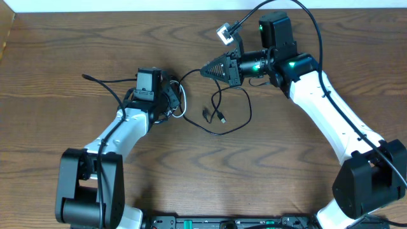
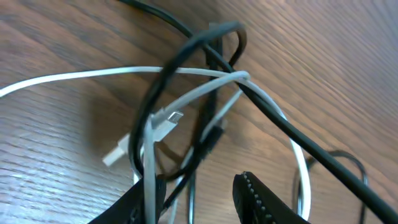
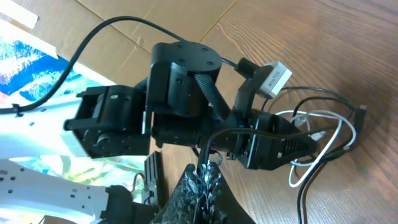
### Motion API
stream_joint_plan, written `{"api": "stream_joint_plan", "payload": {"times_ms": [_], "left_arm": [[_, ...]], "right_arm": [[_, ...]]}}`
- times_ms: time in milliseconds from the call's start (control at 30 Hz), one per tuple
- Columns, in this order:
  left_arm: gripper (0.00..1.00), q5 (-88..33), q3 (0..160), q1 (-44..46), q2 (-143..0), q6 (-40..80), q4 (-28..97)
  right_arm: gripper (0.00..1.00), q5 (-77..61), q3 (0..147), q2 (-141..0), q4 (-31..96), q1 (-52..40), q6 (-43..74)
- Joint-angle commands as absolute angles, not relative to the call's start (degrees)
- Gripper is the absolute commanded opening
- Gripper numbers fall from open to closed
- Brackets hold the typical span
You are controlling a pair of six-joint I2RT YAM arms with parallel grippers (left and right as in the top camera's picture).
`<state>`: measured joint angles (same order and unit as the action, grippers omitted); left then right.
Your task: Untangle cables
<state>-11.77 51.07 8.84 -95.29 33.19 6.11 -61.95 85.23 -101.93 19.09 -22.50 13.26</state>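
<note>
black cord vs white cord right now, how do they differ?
The thin black cable is pinched in the shut right pincer. The thin white cable is gripped by nothing and runs loose past the open left pincer. The black one sprawls in a wide loop across the wooden table, while the white one is bunched in a small loop near the left pincer. Shared: both are slim, plug-ended cords, crossing each other in one tangle.
</note>
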Motion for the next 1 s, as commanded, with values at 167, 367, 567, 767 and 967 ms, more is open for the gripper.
{"api": "stream_joint_plan", "payload": {"times_ms": [167, 367, 567, 767, 967], "left_arm": [[0.11, -7.0, 50.5, 8.8, -98.7, 33.7, 6.1], [0.08, -6.5, 50.5, 8.7, -98.9, 33.7, 7.2], [0.07, -3.1, 50.5, 7.2, -98.9, 33.7, 11.1], [0.08, -3.2, 50.5, 4.2, -98.9, 33.7, 13.5], [0.07, -3.1, 50.5, 3.8, -98.9, 33.7, 14.0]], "right_arm": [[0.01, -63.4, 85.4, -101.1, 19.2, -22.5, 13.6], [0.01, -63.4, 85.4, -101.1, 19.5, -22.5, 13.0], [0.01, -61.4, 85.4, -100.3, 19.1, -21.1, 15.4], [0.01, -61.0, 85.4, -96.1, 18.7, -19.2, 16.3], [0.01, -61.0, 85.4, -89.2, 14.5, -19.1, 16.3]]}}
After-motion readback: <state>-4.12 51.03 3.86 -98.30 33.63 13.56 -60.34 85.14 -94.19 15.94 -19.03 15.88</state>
